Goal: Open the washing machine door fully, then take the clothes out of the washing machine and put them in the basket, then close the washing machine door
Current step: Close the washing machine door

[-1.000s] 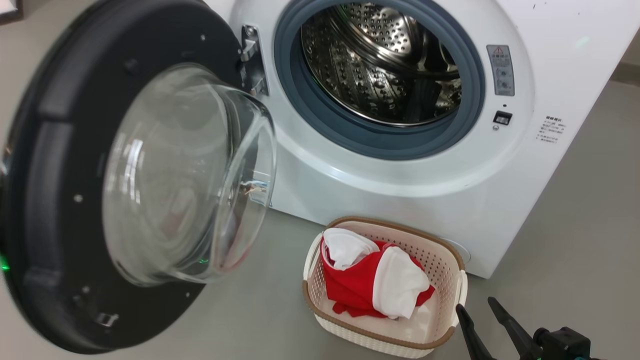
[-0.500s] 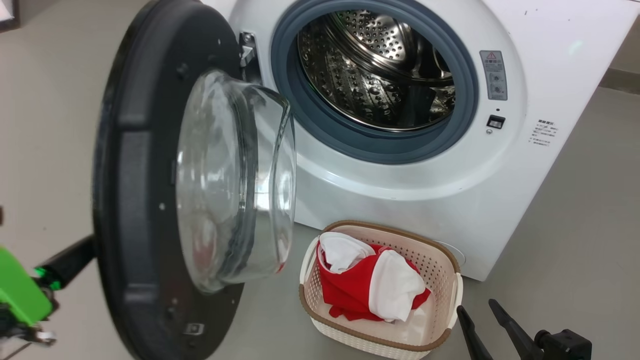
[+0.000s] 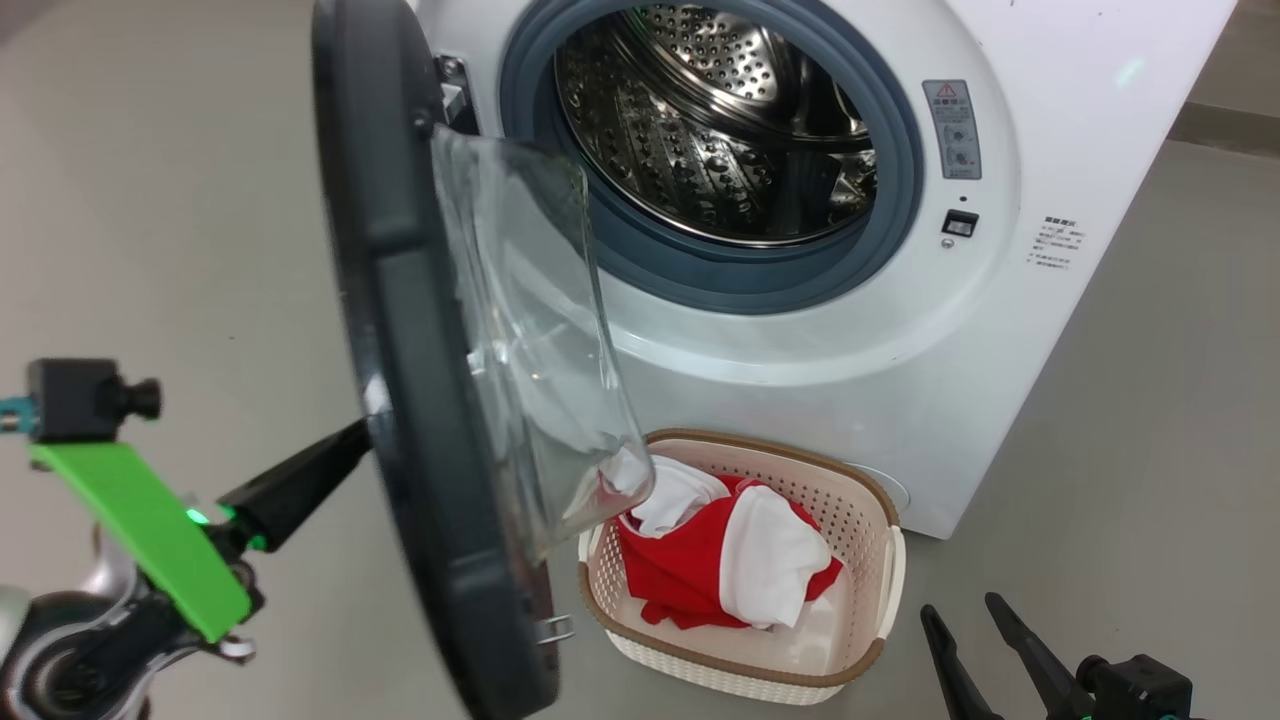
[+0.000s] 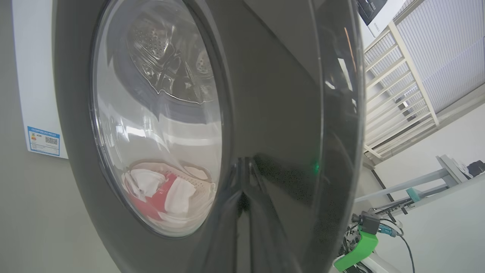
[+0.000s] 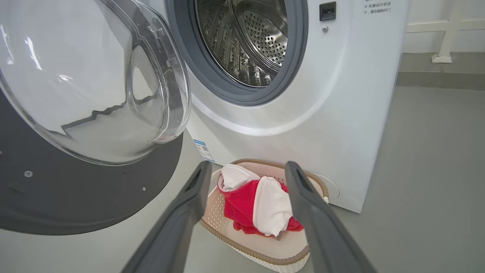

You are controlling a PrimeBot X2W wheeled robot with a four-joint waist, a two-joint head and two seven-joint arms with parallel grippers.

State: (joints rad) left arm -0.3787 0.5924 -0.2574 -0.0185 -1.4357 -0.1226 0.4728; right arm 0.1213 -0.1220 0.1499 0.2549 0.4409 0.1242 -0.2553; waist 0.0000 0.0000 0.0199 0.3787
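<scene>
**Door stood out edge-on, clothes seen in the basket**
The washing machine door (image 3: 400, 300) is swung out from the washing machine (image 3: 800, 360), and the clenched left claw (image 3: 345, 448) is set against its black outer face. The red and white clothes (image 3: 680, 580) are piled in the basket (image 3: 860, 500) on the floor, just before the machine's front. The right claw (image 3: 958, 606) is spread wide beside the basket, with nothing gripped.
</scene>
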